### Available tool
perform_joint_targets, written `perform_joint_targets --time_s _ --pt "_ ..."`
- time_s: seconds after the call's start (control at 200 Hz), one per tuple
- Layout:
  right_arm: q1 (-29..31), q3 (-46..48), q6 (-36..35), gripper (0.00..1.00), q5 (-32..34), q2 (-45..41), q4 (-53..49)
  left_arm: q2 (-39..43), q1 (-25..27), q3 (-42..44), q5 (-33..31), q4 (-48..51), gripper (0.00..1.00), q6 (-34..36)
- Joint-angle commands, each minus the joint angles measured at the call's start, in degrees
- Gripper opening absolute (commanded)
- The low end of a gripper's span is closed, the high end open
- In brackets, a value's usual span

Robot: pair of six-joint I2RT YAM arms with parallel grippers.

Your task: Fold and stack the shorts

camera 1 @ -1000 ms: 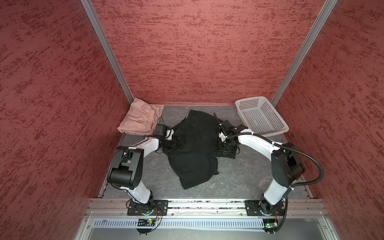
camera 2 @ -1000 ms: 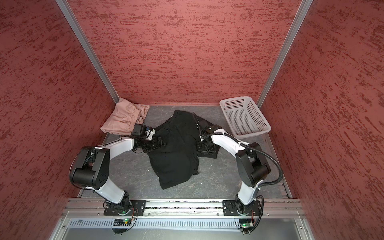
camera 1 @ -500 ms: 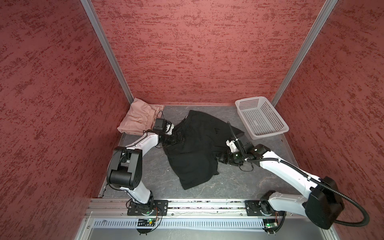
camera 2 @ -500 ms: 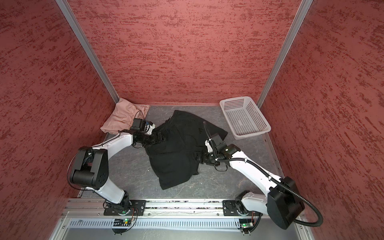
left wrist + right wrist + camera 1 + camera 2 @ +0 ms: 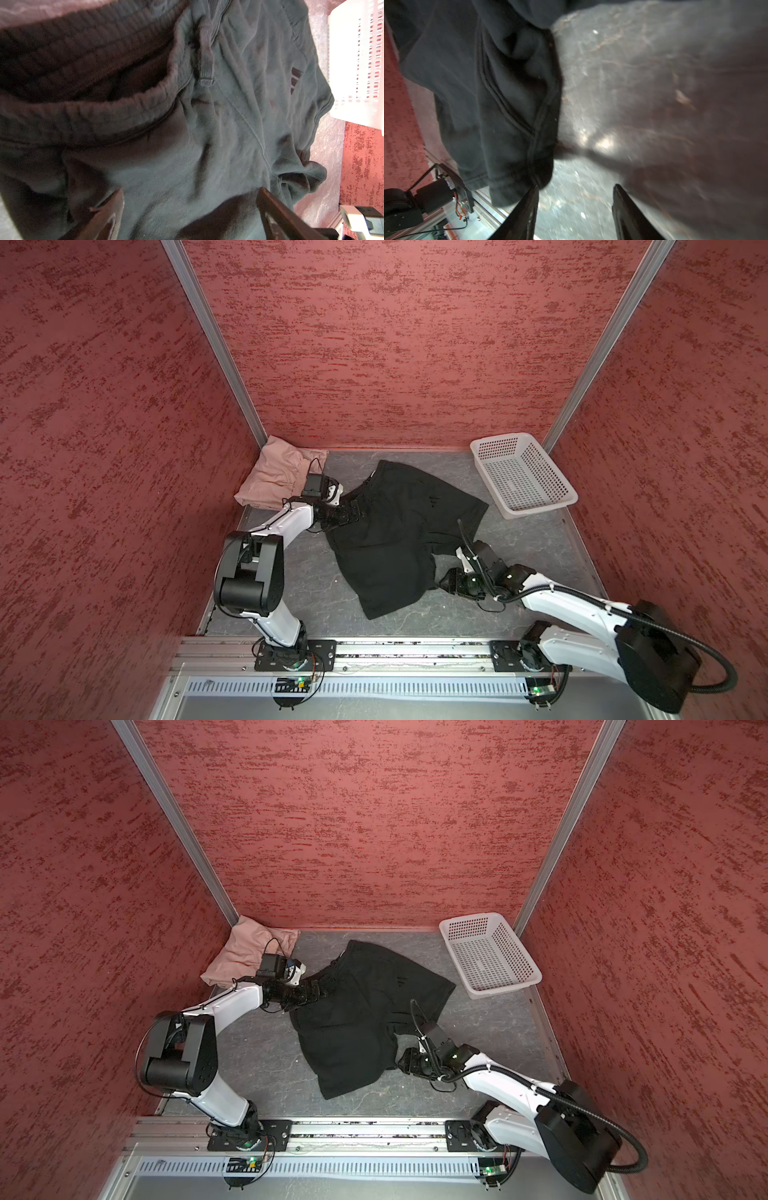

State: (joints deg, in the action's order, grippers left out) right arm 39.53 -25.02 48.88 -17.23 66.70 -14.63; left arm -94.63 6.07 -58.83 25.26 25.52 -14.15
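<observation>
Flattening the black shorts [image 5: 386, 539] at frame centre is judged the step in hand; the pink shorts [image 5: 274, 477] lie folded at upper left. Closure is called for: the left gripper [image 5: 356, 513] is spread wide near the waistband [image 5: 116, 112], the right gripper [image 5: 576, 187] parted, empty, beside a hem [image 5: 542, 124].

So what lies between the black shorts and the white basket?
Only a narrow strip of bare grey table; the black shorts and the white basket do not touch. Both top views show it.
</observation>
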Motion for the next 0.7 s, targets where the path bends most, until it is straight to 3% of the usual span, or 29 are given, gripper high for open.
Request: perform_joint_targets --time_s 0.0,0.165,0.346,0.491,0.621,0.696 --pt "0.63 0.32 2.04 0.59 -2.35 1.96 12.85 -1.3 -0.67 0.76 -0.91 -0.56 0.99 0.53" --pt "0.59 1.82 3.31 0.58 -2.43 6.93 18.63 -1.87 -1.46 2.06 -0.65 -1.43 1.0 0.51" --pt "0.63 2.55 5.68 0.45 -3.03 11.9 23.06 -1.87 -1.6 2.31 -0.43 -1.48 0.99 0.53" --pt "0.64 1.44 6.46 0.26 -4.87 13.37 23.69 -2.44 -1.74 2.29 -0.23 -1.5 0.99 0.29" --pt "0.64 -0.15 6.65 0.0 -4.86 11.0 19.33 -2.84 -1.76 2.83 -0.12 -1.94 0.99 -0.25" --pt "0.58 -2.75 5.4 0.0 -3.09 7.4 10.94 -3.01 -2.09 3.25 -0.27 -1.99 0.99 -0.51"
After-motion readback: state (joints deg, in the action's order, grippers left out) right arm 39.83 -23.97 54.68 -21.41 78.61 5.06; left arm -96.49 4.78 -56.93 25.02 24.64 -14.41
